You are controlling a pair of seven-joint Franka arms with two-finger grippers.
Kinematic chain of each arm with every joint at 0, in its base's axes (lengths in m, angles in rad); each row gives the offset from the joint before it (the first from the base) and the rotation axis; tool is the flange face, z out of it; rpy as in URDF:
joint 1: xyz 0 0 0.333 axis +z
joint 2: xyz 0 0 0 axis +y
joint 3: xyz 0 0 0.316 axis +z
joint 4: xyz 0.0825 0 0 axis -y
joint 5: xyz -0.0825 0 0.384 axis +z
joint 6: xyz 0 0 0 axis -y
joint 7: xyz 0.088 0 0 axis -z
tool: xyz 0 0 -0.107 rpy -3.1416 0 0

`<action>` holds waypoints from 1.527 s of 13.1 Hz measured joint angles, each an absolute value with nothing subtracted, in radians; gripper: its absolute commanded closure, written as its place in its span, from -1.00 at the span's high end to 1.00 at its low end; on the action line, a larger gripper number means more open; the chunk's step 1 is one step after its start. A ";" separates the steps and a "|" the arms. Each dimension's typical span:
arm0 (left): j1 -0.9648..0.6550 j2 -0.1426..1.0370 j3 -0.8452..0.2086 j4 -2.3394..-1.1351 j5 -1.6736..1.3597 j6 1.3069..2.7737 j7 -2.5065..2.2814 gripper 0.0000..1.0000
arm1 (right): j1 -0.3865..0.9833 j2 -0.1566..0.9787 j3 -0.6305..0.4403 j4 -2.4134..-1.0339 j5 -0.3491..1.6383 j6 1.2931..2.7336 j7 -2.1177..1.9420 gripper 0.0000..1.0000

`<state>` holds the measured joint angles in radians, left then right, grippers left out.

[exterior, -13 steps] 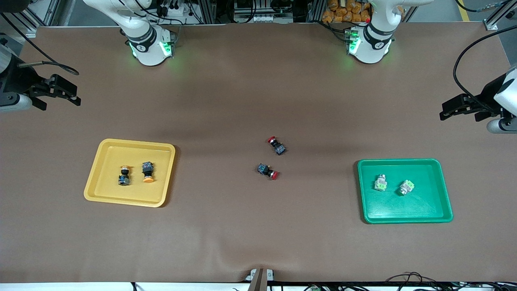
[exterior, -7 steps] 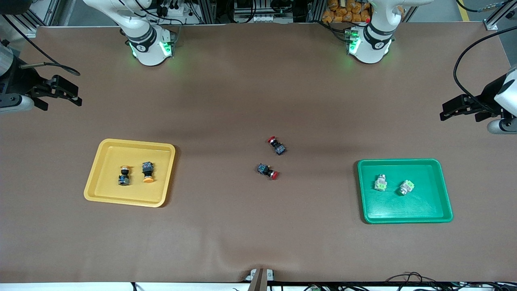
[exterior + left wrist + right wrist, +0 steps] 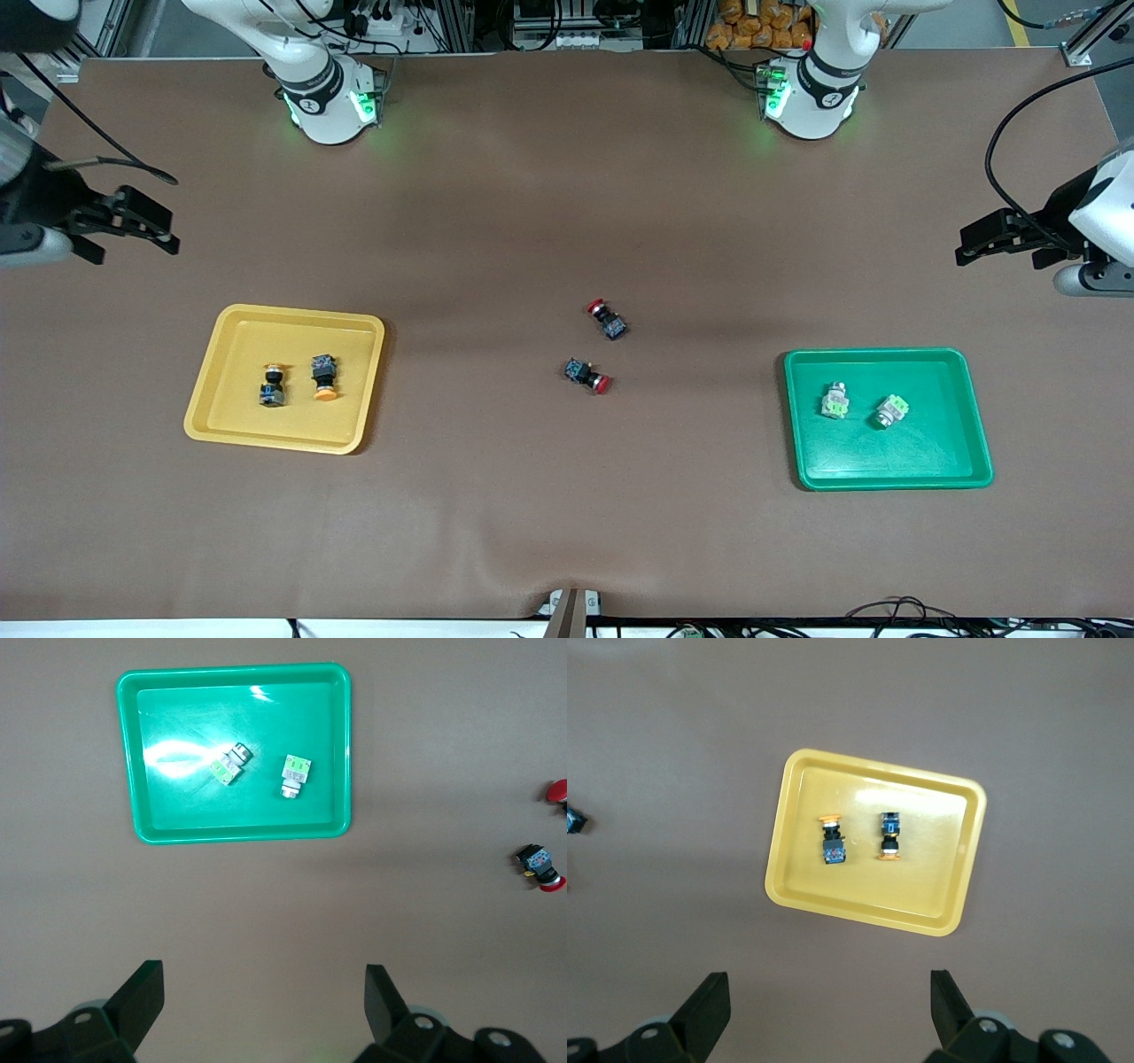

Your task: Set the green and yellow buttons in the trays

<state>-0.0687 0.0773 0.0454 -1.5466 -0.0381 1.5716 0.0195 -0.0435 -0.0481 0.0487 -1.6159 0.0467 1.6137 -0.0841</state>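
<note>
- Sorting looks finished: both yellow buttons (image 3: 299,380) lie in the yellow tray (image 3: 232,433), both green buttons (image 3: 863,406) in the green tray (image 3: 957,463).
- Left end effector (image 3: 983,244) and right end effector (image 3: 142,219) hang wide, empty, over the worktop's (image 3: 549,496) ends.
- Red buttons (image 3: 598,346) rest mid-worktop; nothing further seems needed.

High front view, wrist views downward — trays (image 3: 890,359) shared

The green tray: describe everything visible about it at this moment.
The shallow green plastic tray, rectangular with rounded corners and a raised rim, lies flat on the brown table toward the left arm's end. Its glossy floor shows a glare patch in the left wrist view. Two whitish-silver push-button switches with light green parts lie inside, apart from each other. No gripper touches it.
</note>
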 measured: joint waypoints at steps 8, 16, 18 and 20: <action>-0.069 0.084 0.045 -1.547 -0.038 1.572 0.019 1.00 | -0.027 -0.012 0.048 -1.462 0.028 1.482 0.024 1.00; -0.069 0.085 0.045 -1.547 -0.038 1.572 0.019 1.00 | -0.026 0.008 0.048 -1.462 0.028 1.482 0.032 1.00; -0.069 0.085 0.044 -1.547 -0.038 1.572 0.019 1.00 | -0.025 0.008 0.049 -1.462 0.028 1.481 0.032 1.00; -0.070 0.085 0.044 -1.547 -0.041 1.572 0.019 1.00 | -0.018 0.008 0.049 -1.462 0.028 1.481 0.032 1.00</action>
<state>-0.0696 0.0851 0.0442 -1.5465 -0.0412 1.5716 0.0195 -0.0180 0.0084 0.0493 -1.4623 0.0279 1.4808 0.0321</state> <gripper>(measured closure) 0.000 0.000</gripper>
